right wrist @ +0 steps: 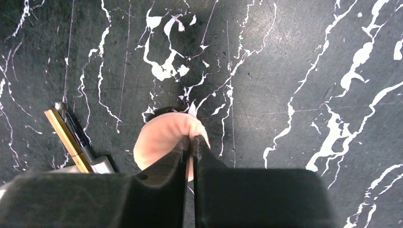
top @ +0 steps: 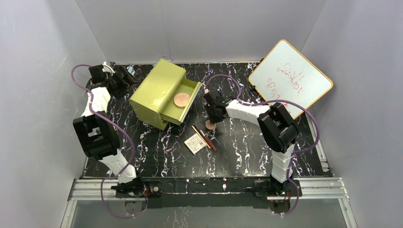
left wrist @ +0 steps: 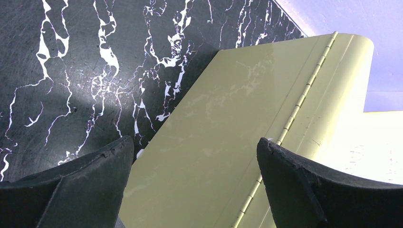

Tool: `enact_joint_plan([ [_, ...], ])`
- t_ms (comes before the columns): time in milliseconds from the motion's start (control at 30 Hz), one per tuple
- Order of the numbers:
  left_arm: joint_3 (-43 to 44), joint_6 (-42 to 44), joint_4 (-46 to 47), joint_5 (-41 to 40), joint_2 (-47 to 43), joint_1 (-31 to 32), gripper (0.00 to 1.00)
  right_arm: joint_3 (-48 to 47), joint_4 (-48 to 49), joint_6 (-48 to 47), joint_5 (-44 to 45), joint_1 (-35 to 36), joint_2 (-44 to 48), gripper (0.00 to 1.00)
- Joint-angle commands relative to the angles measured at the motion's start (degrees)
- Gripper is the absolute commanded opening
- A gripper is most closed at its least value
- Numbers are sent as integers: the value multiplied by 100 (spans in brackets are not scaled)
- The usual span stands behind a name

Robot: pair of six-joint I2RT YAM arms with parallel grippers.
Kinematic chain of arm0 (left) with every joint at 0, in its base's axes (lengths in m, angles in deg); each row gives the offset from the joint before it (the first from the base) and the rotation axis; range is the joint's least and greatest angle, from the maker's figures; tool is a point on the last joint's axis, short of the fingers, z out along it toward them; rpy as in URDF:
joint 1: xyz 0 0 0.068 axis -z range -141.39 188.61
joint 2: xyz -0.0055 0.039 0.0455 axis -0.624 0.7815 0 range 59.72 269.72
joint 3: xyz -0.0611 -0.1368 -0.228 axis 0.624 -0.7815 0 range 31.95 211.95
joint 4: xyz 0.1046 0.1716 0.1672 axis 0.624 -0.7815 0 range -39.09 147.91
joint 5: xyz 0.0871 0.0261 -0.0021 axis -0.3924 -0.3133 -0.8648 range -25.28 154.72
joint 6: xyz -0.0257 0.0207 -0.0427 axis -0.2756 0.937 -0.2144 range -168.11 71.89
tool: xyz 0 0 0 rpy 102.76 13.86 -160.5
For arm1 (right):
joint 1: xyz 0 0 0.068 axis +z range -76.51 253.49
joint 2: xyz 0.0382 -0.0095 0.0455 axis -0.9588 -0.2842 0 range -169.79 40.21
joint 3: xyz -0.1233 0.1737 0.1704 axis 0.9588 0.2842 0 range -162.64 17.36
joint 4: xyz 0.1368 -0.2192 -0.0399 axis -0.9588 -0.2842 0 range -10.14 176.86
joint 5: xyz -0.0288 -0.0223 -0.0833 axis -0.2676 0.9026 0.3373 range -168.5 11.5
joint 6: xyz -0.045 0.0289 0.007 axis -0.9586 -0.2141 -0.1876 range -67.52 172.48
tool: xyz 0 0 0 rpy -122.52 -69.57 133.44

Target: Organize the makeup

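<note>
A: Jaws?
B: Right gripper is clamped on the small disc, right of the box. Left gripper gapes at the box's far-left side.
A: Makeup?
B: Big disc lies in the open drawer. Palette, gold pencil and red pencil lie together, just nearer than the small disc.

On the black marbled table lie a green drawer box, cream palette, gold pencil and dark red pencil.
</note>
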State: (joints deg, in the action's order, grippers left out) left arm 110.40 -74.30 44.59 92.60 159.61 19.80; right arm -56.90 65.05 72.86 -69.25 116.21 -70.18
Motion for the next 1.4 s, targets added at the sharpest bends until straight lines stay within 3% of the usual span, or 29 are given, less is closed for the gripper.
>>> enact_joint_plan([
  [0,-10,-8,-64,138,-85,-34,99,-186,-163,-115,128,4,-218,1],
  [233,-14,-8,-57,133,-85,-31,99,-374,-478,-183,504,0,251,1],
  [600,-6,-17,-60,148,-82,-35,99,-1725,-917,-403,874,3,1266,1],
  [1100,-1,-25,-58,202,-104,-93,99,-4150,-1293,-474,-90,187,-534,1],
  [1367,-14,-39,-40,222,-137,-127,99,-4749,-1300,-455,-449,338,-1158,1],
])
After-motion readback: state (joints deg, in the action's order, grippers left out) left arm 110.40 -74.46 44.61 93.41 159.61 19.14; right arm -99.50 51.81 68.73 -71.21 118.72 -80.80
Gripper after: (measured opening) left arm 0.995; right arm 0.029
